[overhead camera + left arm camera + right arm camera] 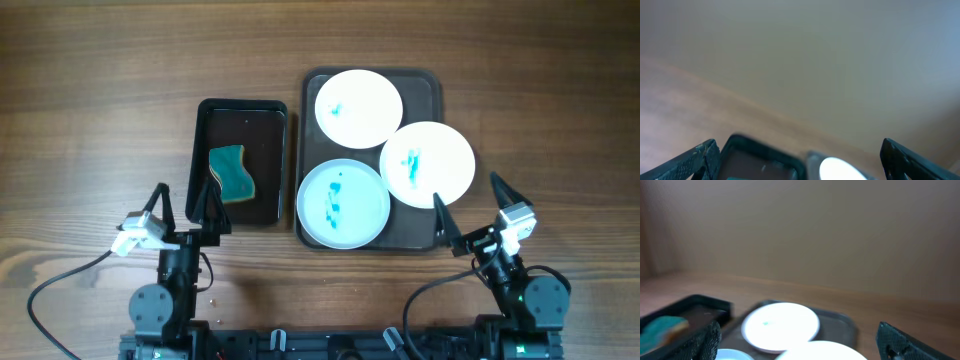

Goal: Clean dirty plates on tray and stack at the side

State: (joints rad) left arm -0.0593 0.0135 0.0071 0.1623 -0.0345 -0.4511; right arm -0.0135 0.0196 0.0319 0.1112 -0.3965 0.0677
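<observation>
Three plates lie on the dark brown tray. A white plate is at the back, a white plate at the right, a pale blue plate at the front left. All carry blue-green smears. My left gripper is open near the front of the black tray. My right gripper is open at the brown tray's front right corner. In the right wrist view the back plate and brown tray show between my fingers.
A narrow glossy black tray left of the brown tray holds a teal sponge. It also shows in the left wrist view and the right wrist view. Wooden table all round. Cables trail at the front.
</observation>
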